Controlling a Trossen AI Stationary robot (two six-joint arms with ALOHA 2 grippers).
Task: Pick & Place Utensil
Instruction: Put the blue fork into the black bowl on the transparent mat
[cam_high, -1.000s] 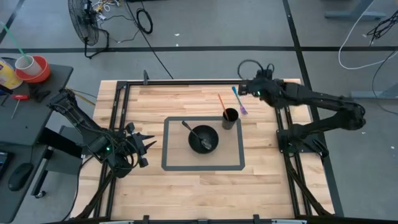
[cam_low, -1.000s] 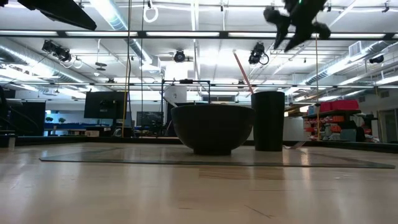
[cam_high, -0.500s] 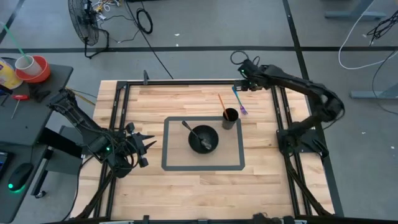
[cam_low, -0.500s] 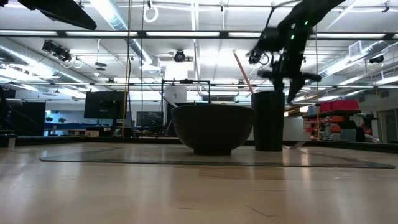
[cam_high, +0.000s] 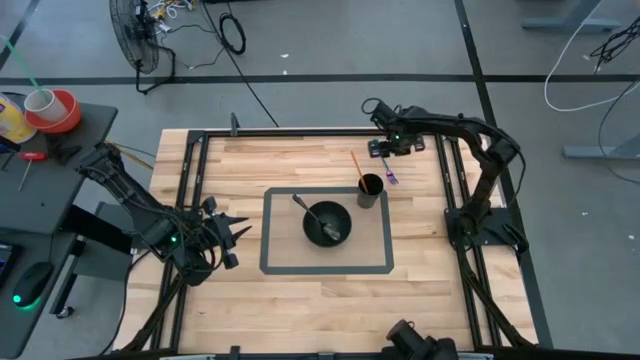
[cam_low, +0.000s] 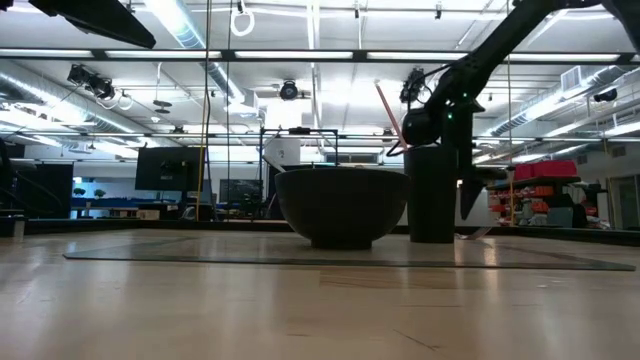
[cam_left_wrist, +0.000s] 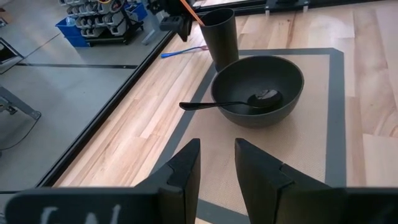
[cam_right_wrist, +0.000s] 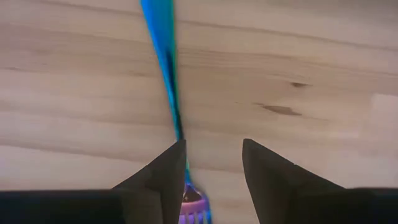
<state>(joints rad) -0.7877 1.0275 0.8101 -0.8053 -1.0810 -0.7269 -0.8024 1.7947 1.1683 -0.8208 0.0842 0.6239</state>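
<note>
Blue metal fork (cam_right_wrist: 166, 74) with purple end lies flat on wooden desk (cam_high: 300, 300); right hand (cam_right_wrist: 211, 177) open right above it.

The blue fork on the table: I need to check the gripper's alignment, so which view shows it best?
The right wrist view: the blue fork fills it, running past the right gripper's left finger. The high view shows it small beside the cup; the left wrist view, distant; the low view hides it.

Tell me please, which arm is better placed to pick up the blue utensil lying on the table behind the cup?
The right. Its gripper is directly over the blue utensil, fingers open, the handle off to the left finger's side. The left gripper waits at the table's opposite edge, with the bowl and cup between.
</note>
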